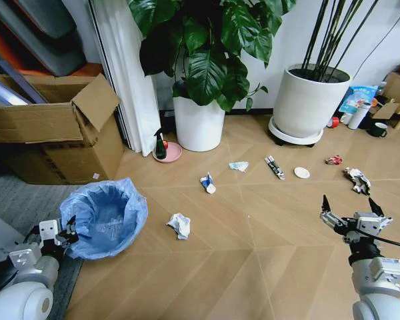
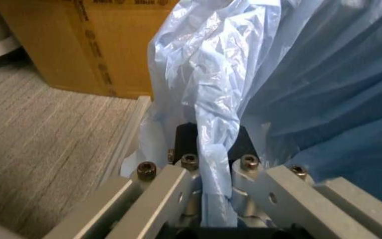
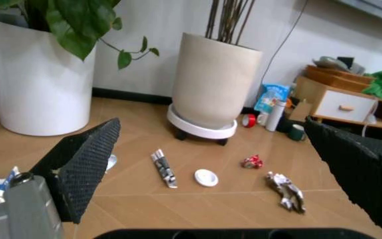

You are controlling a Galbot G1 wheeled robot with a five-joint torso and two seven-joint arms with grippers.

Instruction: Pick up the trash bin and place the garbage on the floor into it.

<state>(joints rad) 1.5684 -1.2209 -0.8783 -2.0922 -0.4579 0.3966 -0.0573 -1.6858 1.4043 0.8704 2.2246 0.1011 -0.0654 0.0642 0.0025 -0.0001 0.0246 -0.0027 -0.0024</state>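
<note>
**On the floor by the cardboard box: bin gripped, litter all still out**

At the robot's lower left, the left tool (image 1: 65,235) is closed on the near rim of the trash bin (image 1: 107,217); the left wrist view shows its fingers (image 2: 247,184) pinching a fold of the light-blue bag that lines it. The bin appears to rest on the floor (image 1: 253,253) beside the cardboard box (image 1: 53,133), at the edge of a grey carpet (image 2: 38,149), and what shows of its inside looks empty.

The right tool (image 1: 352,215) is held well above bare floor on the right, spread wide and holding nothing.

None of the garbage looks collected. A crumpled white wad (image 1: 179,225) lies nearest the bin; farther out are a blue-white piece (image 1: 207,183), a pale scrap (image 1: 239,166), a tube (image 1: 275,167), a white disc (image 1: 301,173), a red wrapper (image 1: 334,160) and a printed wrapper (image 1: 357,180), spread before the two white plant pots (image 1: 199,123).

My reading: the grasp on the bin is made, lifting is not evident, and every piece is left to gather.
</note>
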